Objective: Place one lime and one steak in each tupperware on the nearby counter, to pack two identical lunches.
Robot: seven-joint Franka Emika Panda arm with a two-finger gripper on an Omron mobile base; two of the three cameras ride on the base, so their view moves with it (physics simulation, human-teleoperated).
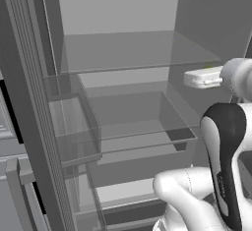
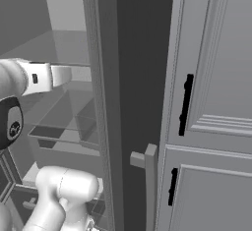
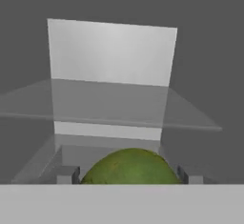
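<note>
A yellow-green lime (image 3: 131, 167) sits low in the hand view, right between my two fingertips (image 3: 66, 174), which press against its sides. My gripper (image 3: 127, 175) is shut on the lime inside the open fridge, facing its pale back wall above a glass shelf (image 3: 109, 106). The white hand (image 1: 203, 77) reaches into the fridge from the right in the left base view, and from the left (image 2: 47, 76) in the right base view. The steak, the tupperware and the counter are out of view.
Glass shelves (image 1: 133, 53) and clear drawers (image 1: 142, 122) fill the fridge interior. Its open door with bins (image 1: 74, 131) stands at the left. The fridge's dark side wall (image 2: 133, 102) and grey panelled cabinets with black handles (image 2: 186, 104) rise at the right.
</note>
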